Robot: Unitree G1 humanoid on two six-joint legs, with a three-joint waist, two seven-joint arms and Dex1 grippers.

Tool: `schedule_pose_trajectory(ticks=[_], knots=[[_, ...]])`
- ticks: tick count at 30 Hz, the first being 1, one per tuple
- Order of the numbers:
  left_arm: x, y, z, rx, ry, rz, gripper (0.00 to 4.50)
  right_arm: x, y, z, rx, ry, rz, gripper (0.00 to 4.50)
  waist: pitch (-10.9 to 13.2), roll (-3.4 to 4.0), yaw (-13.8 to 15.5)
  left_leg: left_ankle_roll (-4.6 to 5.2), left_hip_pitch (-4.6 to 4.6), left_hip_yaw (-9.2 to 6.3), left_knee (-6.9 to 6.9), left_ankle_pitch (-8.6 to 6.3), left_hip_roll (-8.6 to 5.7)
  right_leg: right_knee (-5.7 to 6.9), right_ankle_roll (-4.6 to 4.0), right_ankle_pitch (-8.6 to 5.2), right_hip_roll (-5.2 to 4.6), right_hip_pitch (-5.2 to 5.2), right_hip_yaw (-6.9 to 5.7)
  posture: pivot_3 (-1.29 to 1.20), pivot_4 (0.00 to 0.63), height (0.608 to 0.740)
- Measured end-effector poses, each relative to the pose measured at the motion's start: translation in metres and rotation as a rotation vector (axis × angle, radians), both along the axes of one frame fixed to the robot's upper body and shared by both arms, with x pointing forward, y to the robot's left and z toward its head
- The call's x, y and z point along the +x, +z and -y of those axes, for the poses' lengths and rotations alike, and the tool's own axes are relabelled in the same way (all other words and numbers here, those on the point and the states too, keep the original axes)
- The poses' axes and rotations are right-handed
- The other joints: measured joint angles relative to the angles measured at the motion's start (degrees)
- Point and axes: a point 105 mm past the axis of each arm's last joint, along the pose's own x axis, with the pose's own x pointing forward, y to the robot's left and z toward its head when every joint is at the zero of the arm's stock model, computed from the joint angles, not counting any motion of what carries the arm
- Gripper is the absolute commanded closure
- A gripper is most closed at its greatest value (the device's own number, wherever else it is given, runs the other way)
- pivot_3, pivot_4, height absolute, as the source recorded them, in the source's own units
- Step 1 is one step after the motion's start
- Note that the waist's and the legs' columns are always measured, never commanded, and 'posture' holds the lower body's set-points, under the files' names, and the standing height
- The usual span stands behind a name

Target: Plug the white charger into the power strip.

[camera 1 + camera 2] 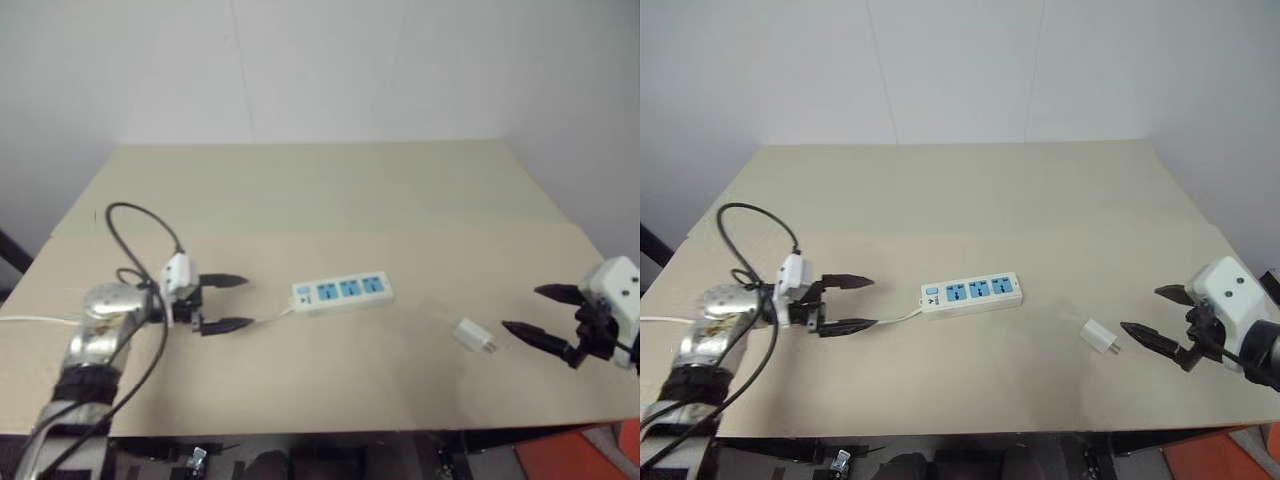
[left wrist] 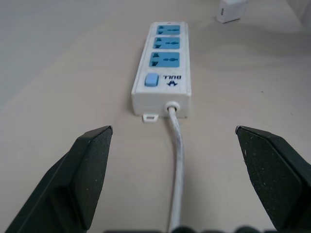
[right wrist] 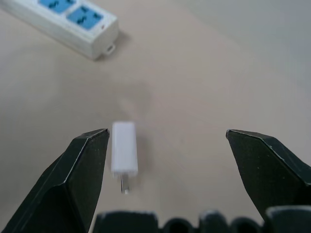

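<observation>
Watching the white charger, a small cube lying on its side on the desk.
I see its prongs facing my right tool, fingers apart, empty; power strip beyond, left tool spread.

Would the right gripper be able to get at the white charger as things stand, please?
Probably yes. The right gripper is open and points at the white charger, which lies loose on the table just ahead, with nothing between them.
</observation>
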Motion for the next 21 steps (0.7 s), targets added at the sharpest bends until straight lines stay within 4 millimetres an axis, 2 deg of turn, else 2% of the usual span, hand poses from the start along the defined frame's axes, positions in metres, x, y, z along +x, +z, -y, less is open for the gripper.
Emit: schedule_pose_trajectory(ticks=[9,15,21], knots=[[0.029,-0.008,0.043,-0.032,-0.108,0.033,0.06,-0.002,-0.005,-0.021,0.017,0.017,0.023,0.0,0.06,-0.11,0.16,0.01,-0.18,-0.02,0.05,0.0,-0.02,-0.01,0.01,0.0,0.01,-0.06,-0.08,0.0,0.15,0.74],[0.035,-0.006,0.06,-0.045,-0.138,0.031,0.06,-0.011,-0.019,-0.022,0.04,-0.027,-0.007,0.0,0.09,-0.15,0.17,0.02,-0.26,-0.05,0.08,-0.01,-0.03,0.02,0.02,0.01,0.01,-0.09,-0.09,0.0,0.15,0.74],[0.033,-0.015,0.07,-0.035,-0.162,-0.003,0.06,-0.016,-0.025,-0.025,0.054,-0.06,-0.009,0.0,0.09,-0.15,0.0,0.02,-0.21,-0.06,0.09,-0.01,-0.02,0.05,0.03,0.0,0.04,-0.08,-0.08,0.0,0.15,0.74]])
